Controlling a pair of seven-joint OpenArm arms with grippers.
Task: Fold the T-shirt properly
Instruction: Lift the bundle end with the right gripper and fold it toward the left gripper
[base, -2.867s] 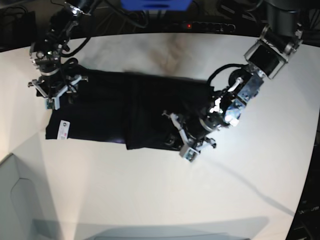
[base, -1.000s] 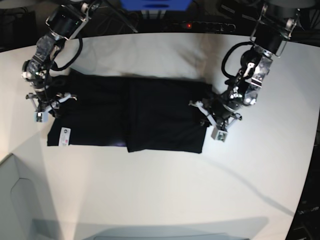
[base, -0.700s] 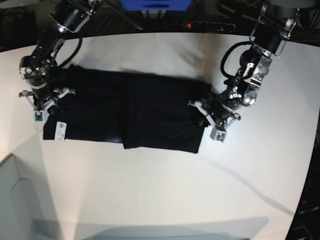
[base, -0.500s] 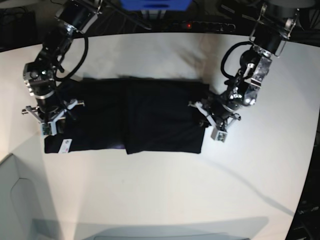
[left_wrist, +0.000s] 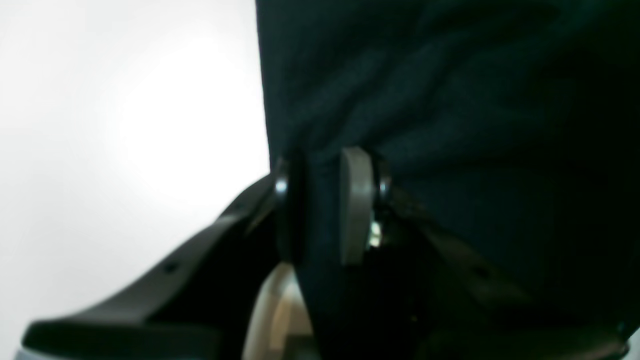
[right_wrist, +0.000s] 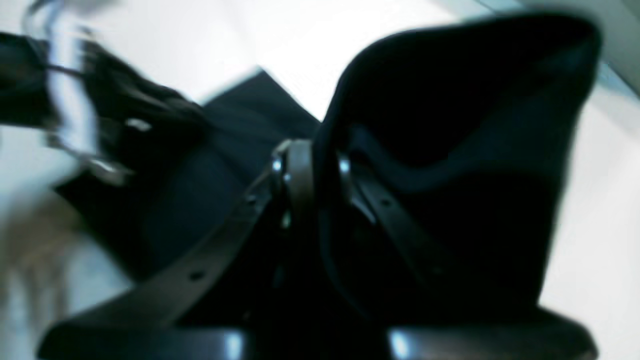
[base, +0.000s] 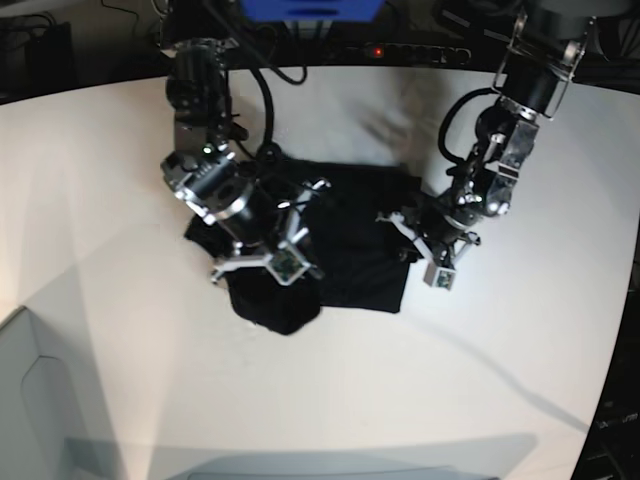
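We saw the right gripper (base: 262, 262), base-view left arm, reached in over mid-desk, jaws clenched on a raised fold of the T-shirt (base: 350, 240). In the right wrist view that gripper (right_wrist: 310, 167) pinched black cloth that ballooned upward to its right. The left gripper (base: 428, 250) sat low at the shirt's right edge, arm bent down from the far right, jaws grasping the hem; the left wrist view showed cloth (left_wrist: 450, 100) between its pads (left_wrist: 356, 205). The shirt lay bunched mid-desk, left part lifted and doubled toward the right, a rounded lump at its near-left. The white desk (base: 330, 400) spread open near, left and right.
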